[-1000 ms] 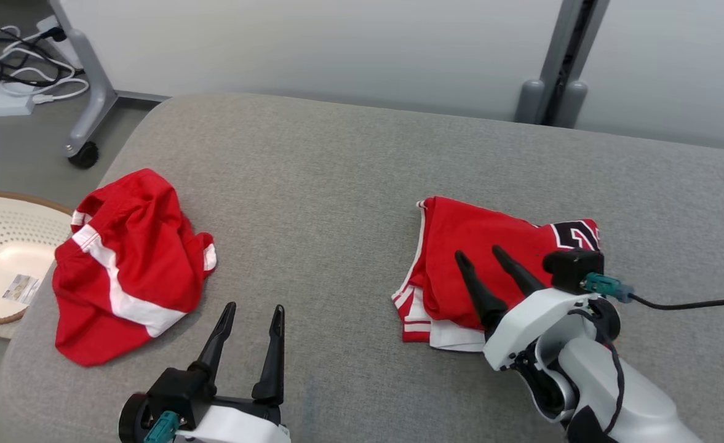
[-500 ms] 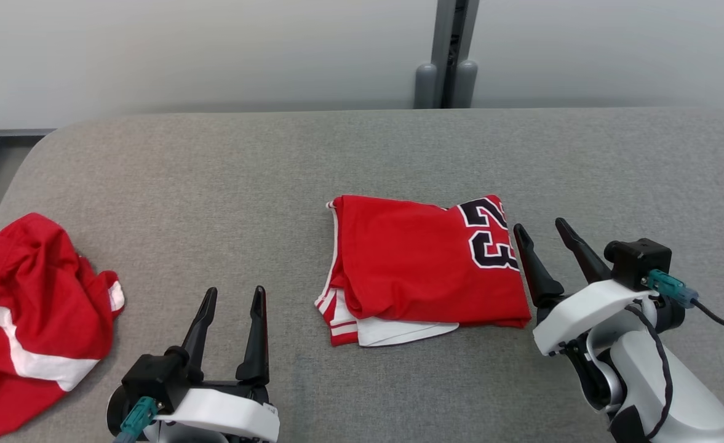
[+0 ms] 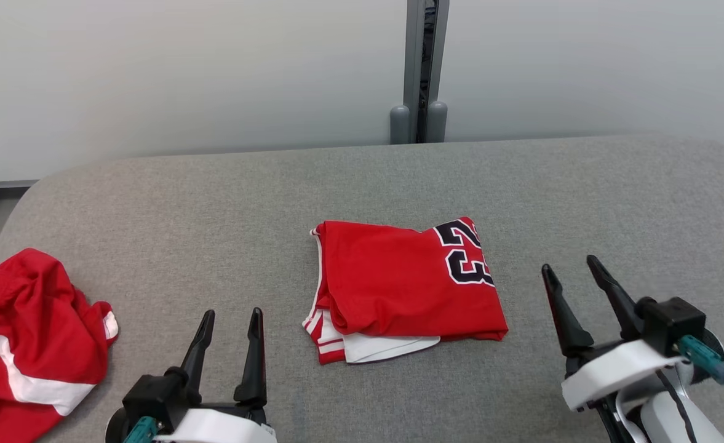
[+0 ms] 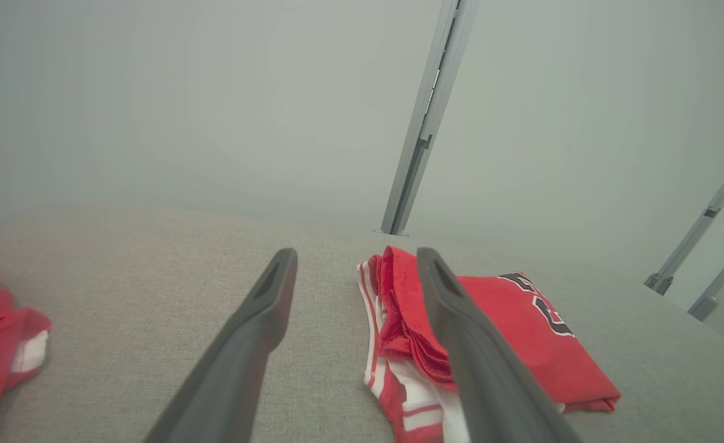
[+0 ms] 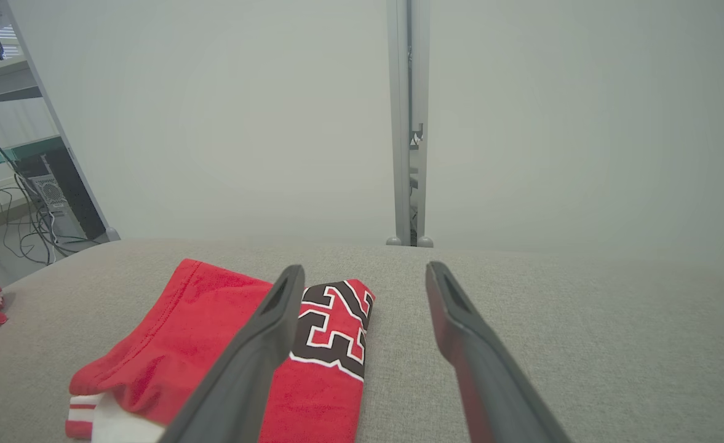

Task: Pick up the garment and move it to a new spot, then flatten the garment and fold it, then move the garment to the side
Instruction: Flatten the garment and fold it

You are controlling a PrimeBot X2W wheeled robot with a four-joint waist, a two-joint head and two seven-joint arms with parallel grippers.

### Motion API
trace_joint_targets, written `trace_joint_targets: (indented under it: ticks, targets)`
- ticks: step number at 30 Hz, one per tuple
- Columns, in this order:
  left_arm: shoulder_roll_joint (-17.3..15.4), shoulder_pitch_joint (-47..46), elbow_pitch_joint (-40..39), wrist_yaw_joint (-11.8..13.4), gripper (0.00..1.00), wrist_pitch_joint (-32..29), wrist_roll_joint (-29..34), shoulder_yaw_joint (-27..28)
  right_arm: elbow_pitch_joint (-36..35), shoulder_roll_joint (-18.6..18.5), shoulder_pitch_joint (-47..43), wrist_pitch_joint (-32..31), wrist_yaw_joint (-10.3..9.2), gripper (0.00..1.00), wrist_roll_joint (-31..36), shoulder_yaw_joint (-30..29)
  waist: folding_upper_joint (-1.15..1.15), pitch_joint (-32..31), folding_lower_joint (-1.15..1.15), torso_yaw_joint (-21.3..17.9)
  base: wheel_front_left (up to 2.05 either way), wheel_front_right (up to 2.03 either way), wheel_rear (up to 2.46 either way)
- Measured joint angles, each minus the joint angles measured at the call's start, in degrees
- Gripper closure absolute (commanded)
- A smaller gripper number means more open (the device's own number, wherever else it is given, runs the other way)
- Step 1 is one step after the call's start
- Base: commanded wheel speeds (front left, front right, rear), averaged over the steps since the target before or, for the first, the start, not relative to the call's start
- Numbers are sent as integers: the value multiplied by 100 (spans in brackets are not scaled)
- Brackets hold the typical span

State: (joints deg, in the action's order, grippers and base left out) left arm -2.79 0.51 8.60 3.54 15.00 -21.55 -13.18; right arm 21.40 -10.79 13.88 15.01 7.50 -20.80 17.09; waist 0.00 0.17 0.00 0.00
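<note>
While both hang empty over the near edge of the pad (image 3: pixel 214 203), the left gripper (image 3: pixel 232 312) and the right gripper (image 3: pixel 569 264) each have their jaws spread wide. Between them, slightly ahead and clear of both, lies the jersey (image 3: pixel 398 283). It is folded into a rough rectangle, red, with a black number at the corner nearest the right gripper and white trim sticking out toward the left one. Out to the left of the left gripper sits a crumpled red heap (image 3: pixel 23 344) at the pad's edge. The pad is grey woven fabric with rounded corners. Beyond the jersey stands a pale wall (image 3: pixel 183 74), split by a grey post (image 3: pixel 422 61). The right wrist view shows a rack (image 5: pixel 23 151) off to that gripper's far left.
</note>
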Motion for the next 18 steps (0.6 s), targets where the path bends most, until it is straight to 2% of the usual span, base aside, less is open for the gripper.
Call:
trace_joint_targets:
  ticks: [9,18]
  targets:
    - [-3,430,-229,-4,0,-1,377,302,-689,316,-944,8,0,0,353,-536,0,-315,0,82,0,0,0]
    - [-3,758,-419,0,0,-1,595,493,-704,465,-1327,8,0,0,387,-605,0,-424,0,104,0,0,0]
